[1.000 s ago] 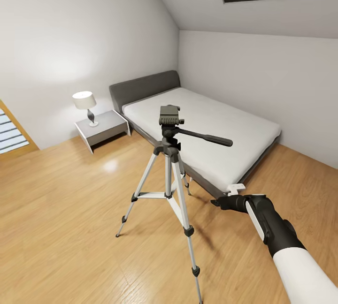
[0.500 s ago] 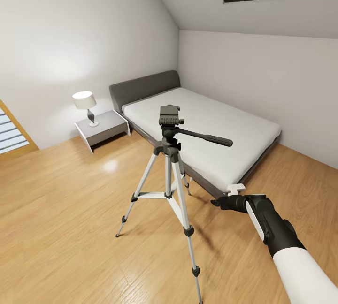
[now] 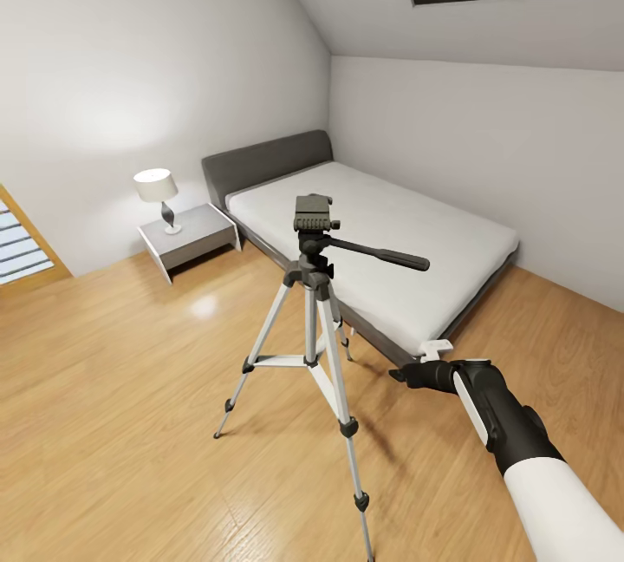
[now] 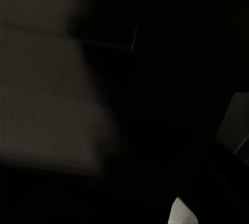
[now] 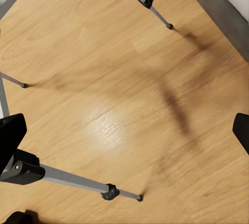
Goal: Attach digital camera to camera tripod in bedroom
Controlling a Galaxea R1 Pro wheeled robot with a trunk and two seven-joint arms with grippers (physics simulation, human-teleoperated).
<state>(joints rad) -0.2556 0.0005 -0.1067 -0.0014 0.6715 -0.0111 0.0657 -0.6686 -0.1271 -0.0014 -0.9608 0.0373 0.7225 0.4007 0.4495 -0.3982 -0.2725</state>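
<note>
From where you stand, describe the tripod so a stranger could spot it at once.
Find the grey bed under the sloped ceiling. On the wood floor before it stands the camera tripod: three silver legs, a black head, one long black handle, its top plate bare.

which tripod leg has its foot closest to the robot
The camera tripod's front leg, running down toward the head view's bottom edge beside the right arm. The other two feet sit farther off, one out left, one by the bed.

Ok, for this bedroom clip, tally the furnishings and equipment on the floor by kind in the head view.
Silver-legged camera tripod with black head: 1
Grey low bed with white mattress: 1
White bedside table: 1
White-shaded table lamp, standing on that bedside table: 1
Total: 4
</note>
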